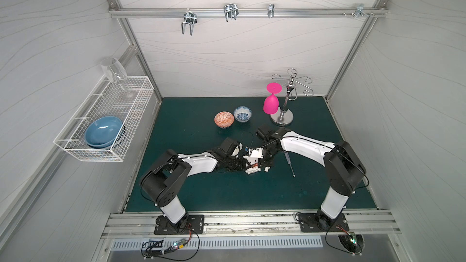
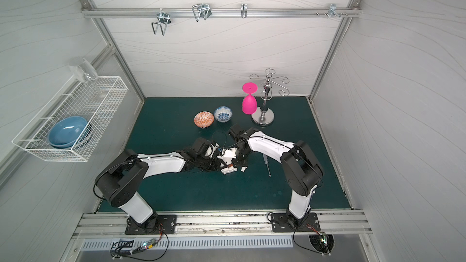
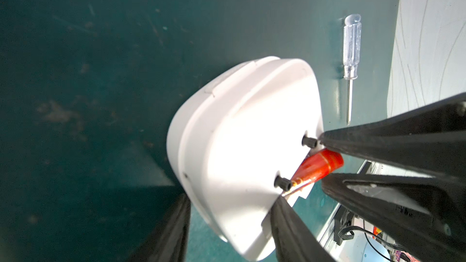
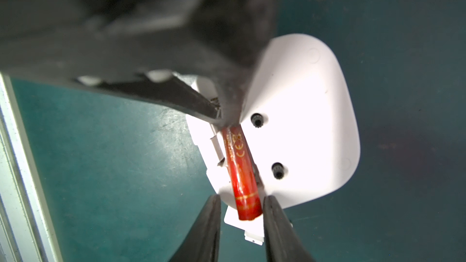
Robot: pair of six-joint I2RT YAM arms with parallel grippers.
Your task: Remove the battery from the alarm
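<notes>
The battery (image 4: pixel 239 167) tip sits inside the right gripper (image 4: pixel 242 199), jaws apart; left gripper (image 3: pixel 232 197) clamps alarm (image 3: pixel 239 122).

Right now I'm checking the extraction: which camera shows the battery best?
Right wrist view: the battery shows nearly full length, printing included, against the back of the alarm. Left wrist view foreshortens it; in both top views it's an orange speck.
</notes>
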